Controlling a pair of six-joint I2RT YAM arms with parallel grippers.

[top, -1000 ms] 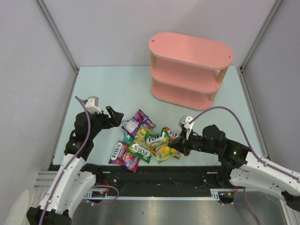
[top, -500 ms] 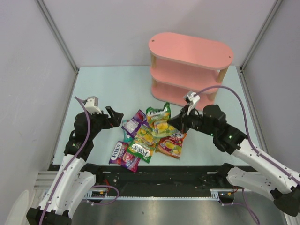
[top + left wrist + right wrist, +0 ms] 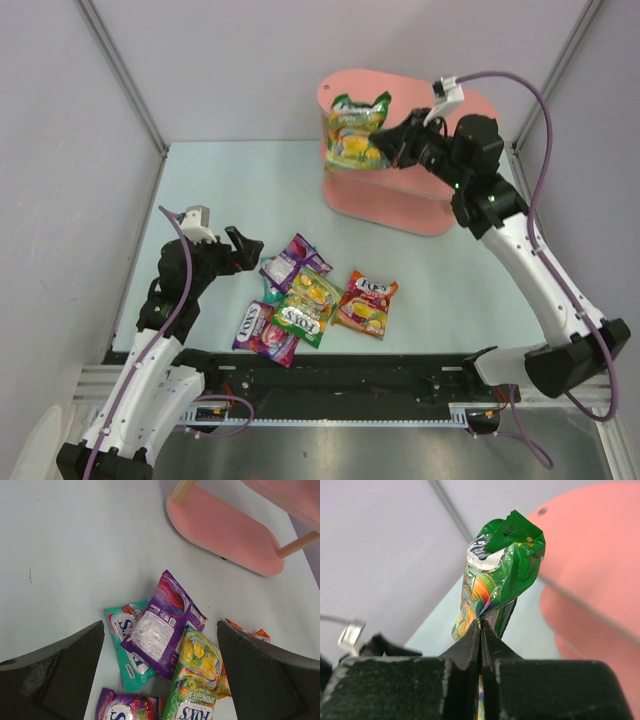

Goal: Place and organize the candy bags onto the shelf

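My right gripper (image 3: 393,148) clamps the green candy bag (image 3: 357,131) by one edge. It hangs upright in front of the left end of the shelf (image 3: 480,112), whose top lies just to the right.

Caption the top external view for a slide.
Right gripper holds a green candy bag near the pink shelf top; left gripper hovers open beside the pile of bags.

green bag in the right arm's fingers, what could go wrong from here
The green bag is pinched only by one edge in the right fingers, so it may slip or swing. It hangs in front of the left end of the shelf; released there, it could fall to the table.
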